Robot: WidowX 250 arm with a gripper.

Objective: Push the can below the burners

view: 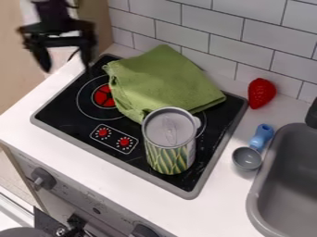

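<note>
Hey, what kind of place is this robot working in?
It looks like a toy kitchen set up for a robot: a black stovetop with red dials, a gray sink beside it, and white wall tiles behind.

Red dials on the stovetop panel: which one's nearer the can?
The right-hand red dial, as the camera sees it. It lies next to the can; the left-hand red dial is at the panel's other end, farther off.

The black robot arm [54, 14] is showing a blocky body, a thin dark cable [72, 6], straight crossbars [62, 41] and angular black fingers [41, 56] tapering toward their tips.
</note>
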